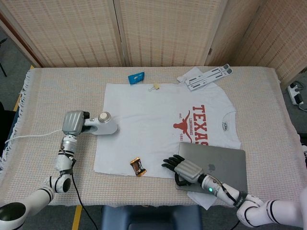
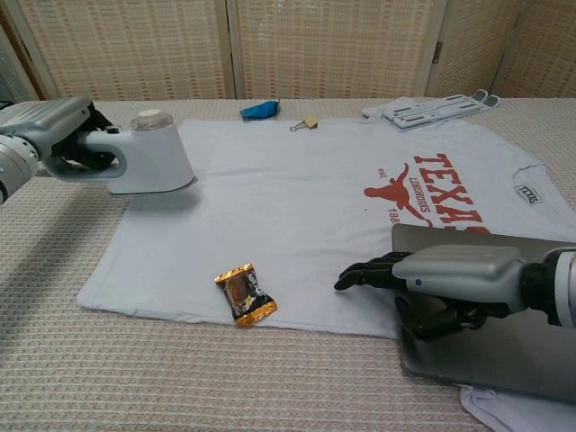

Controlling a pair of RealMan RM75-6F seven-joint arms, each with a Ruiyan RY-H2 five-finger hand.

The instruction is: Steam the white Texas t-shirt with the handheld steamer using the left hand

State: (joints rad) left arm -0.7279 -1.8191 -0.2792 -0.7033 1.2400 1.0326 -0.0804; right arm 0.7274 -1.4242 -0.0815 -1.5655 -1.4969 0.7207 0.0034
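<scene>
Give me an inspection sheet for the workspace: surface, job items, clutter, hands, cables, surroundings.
Surface: table under a woven beige cloth.
Job items: t-shirt spread flat; steamer at its left edge.
Clutter: laptop on the shirt's lower right; snack on the hem; blue packet, clip and stand at the far edge.
Hands: left hand grips the steamer handle; right hand rests at the laptop's edge, holding nothing.
Cables: white cord runs left off the table.
Surroundings: wicker screens behind; power strip on floor.
</scene>
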